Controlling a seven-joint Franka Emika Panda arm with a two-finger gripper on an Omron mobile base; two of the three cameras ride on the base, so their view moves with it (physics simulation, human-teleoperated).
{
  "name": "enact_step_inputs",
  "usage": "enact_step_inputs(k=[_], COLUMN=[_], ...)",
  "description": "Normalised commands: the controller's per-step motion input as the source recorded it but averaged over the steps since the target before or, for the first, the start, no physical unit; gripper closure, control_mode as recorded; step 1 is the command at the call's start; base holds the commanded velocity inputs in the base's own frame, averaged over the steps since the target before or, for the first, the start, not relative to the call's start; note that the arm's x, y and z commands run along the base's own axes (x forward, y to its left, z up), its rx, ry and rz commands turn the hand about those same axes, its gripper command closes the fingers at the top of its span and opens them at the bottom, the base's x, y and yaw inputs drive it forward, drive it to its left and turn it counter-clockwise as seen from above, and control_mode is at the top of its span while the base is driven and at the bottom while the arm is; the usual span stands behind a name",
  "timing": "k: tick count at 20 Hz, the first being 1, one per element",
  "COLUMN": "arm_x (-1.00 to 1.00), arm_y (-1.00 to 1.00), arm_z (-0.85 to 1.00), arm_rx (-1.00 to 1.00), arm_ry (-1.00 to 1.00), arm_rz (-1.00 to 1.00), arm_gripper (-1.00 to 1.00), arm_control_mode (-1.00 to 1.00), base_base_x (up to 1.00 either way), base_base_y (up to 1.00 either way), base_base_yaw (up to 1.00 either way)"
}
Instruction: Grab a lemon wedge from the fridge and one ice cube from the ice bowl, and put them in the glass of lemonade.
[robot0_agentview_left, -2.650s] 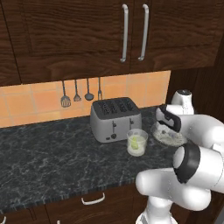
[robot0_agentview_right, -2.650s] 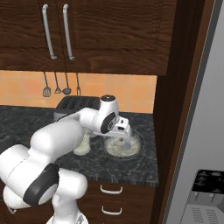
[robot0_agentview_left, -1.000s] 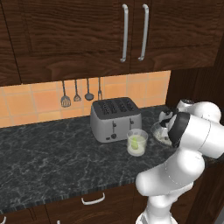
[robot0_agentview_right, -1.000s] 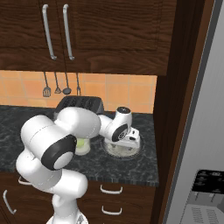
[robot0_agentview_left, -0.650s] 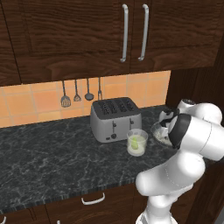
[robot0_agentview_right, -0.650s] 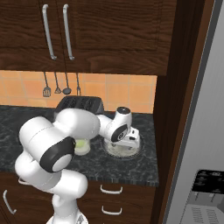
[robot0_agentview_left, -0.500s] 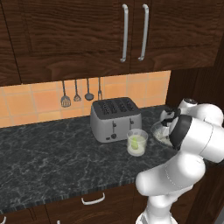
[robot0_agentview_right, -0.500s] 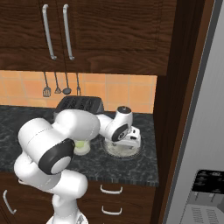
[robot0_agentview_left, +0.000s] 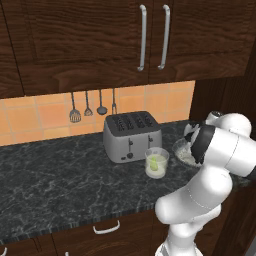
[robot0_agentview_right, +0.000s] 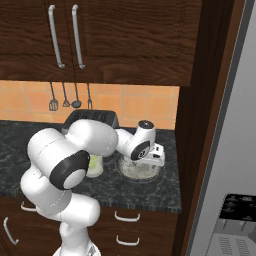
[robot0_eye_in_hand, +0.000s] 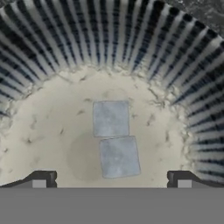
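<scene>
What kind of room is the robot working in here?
Almost certainly a home kitchen, a rendered one. A silver toaster stands on a dark marbled counter, cooking utensils hang on the orange tiled wall under dark wooden cabinets, and a tall grey fridge stands at the right.

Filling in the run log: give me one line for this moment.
gripper: open, inside ice bowl | two ice cubes just ahead of fingertips | lemon wedge in glass of lemonade
</scene>
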Motion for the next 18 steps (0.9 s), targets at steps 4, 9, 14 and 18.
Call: enact_step_inputs(k=[4,9,14,18], arm_x=[0.05,0.04,0.0,-0.01], arm_y=[0.14,0.23,0.16,0.0], arm_z=[-0.21,-0.14,0.0,-0.03], arm_rx=[0.0,-0.01,0.0,0.0], arm_ry=[0.0,0.0,-0.04,0.0], arm_rz=[0.0,0.0,0.0,0.0], arm_gripper=[-1.0,-1.0,-1.0,-1.0], arm_control_mode=[-1.0,-1.0,-1.0,-1.0], base_base_x=[0.0,0.0,0.0,0.0], base_base_y=[0.0,0.0,0.0,0.0], base_base_yaw=[0.0,0.0,0.0,0.0])
